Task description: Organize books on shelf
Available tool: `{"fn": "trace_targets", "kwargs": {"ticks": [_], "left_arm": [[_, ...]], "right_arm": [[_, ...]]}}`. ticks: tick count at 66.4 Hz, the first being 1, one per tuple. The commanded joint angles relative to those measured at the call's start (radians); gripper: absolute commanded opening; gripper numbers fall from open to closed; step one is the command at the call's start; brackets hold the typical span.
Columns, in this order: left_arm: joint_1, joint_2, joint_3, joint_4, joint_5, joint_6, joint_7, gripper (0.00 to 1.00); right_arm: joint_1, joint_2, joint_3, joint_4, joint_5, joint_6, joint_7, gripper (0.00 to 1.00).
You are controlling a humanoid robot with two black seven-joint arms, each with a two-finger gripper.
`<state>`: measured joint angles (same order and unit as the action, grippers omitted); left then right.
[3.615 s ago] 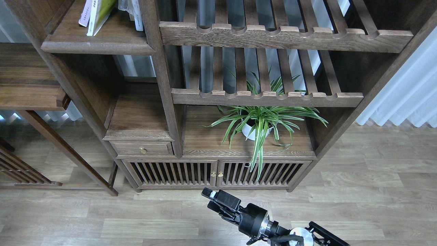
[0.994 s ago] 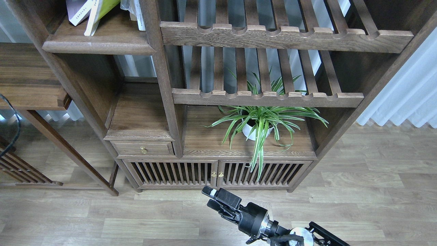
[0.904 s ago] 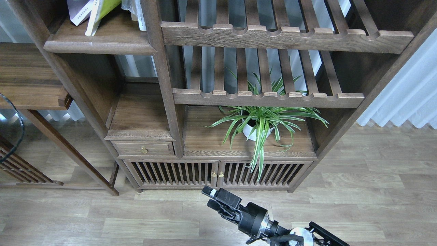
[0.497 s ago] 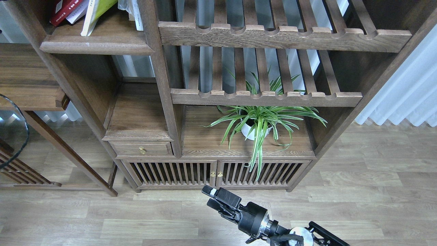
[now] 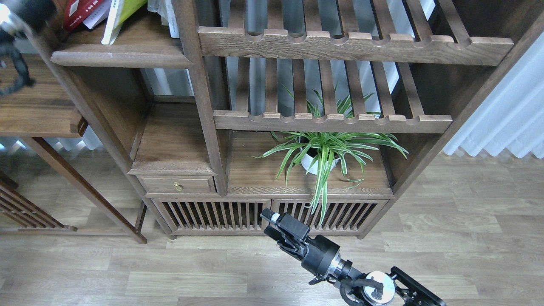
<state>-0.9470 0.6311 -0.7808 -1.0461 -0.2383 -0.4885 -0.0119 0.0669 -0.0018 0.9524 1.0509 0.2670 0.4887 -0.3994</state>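
The books stand leaning on the plank shelf [image 5: 123, 53] at the top left, cut off by the frame's top edge. They are a dark red one [image 5: 80, 9], a pale lilac-white one [image 5: 98, 18] and a yellow-green one [image 5: 122, 15]. My left arm is a blurred dark shape [image 5: 19, 17] at the top left corner, just left of the red book. Its fingers cannot be made out. My right gripper [image 5: 268, 223] is low in the middle, in front of the cabinet doors, with its fingers slightly apart and empty.
White plastic-wrapped items [image 5: 168, 17] stand at the shelf's right end against the upright post [image 5: 199, 97]. Two slatted shelves [image 5: 331, 121] fill the right bay. A potted spider plant [image 5: 325, 155] sits below them. A side table [image 5: 38, 106] stands on the left.
The dark red book has appeared at the shelf's left end and the pale book has shifted. My left arm has come into view at the top left. My right gripper has moved up and right.
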Motion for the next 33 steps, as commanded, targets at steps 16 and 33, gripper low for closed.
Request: {"fn": "trace_targets", "kwargs": {"ticks": [16, 33], "left_arm": [[0.31, 0.078, -0.008, -0.264, 0.008, 0.0, 0.001, 0.83], [0.487, -0.039, -0.053, -0.249, 0.077, 0.0, 0.001, 0.86]], "right_arm": [[-0.039, -0.032, 0.071, 0.115, 0.0, 0.0, 0.004, 0.99], [-0.047, -0.023, 0.065, 0.116, -0.005, 0.0, 0.007, 0.99]]}}
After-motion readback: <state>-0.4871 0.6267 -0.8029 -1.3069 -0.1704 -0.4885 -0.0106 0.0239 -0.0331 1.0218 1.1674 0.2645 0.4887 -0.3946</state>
